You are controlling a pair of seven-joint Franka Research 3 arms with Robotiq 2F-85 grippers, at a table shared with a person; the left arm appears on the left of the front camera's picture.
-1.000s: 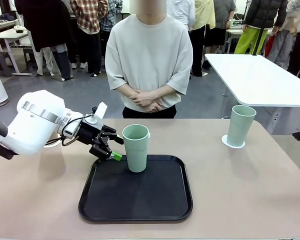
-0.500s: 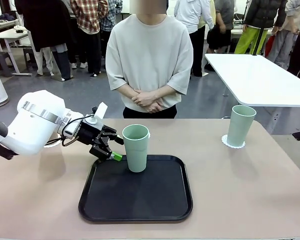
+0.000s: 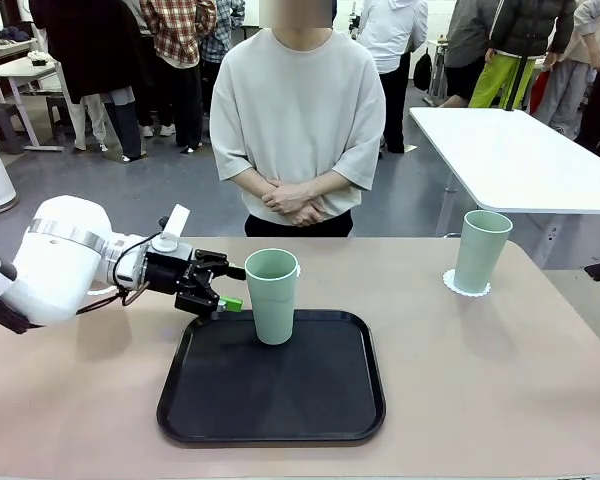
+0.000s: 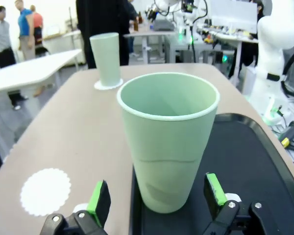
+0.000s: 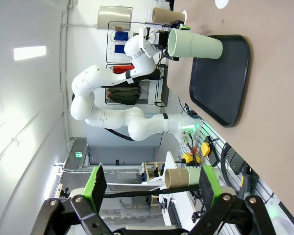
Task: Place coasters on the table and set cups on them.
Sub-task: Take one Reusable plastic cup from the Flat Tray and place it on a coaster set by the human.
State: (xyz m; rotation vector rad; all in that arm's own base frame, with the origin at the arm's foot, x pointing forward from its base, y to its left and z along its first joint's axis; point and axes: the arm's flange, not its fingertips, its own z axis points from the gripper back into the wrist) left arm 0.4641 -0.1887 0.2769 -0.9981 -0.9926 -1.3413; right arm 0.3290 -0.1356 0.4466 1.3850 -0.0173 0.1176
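A brown cup stands on a white coaster at the table's left side, where the left arm comes in low and nearly level, its wrist pointing right. Left gripper [image 3: 223, 287] sits just left of a mint green cup [image 3: 271, 296], fingers spread wide and holding nothing; in the left wrist view the green pads [image 4: 99, 202] flank the cup's lower body with a gap on either side. That cup stands upright at the far middle part of the black tray [image 3: 270, 395], close to the tray's far rim, and the rest of the tray is open. One white coaster [image 4: 45, 191] lies flat on the table beside the tray's edge, clear of the cup. Right of the tray the table is open up to a second mint green cup [image 3: 481, 250], upright on its own coaster [image 3: 466, 284] near the far right edge, well apart from the tray. A person [image 3: 298, 120] stands at the far side, hands clasped. Right gripper [image 5: 152, 188] hangs with its fingers apart and nothing between them, off the table's right end.
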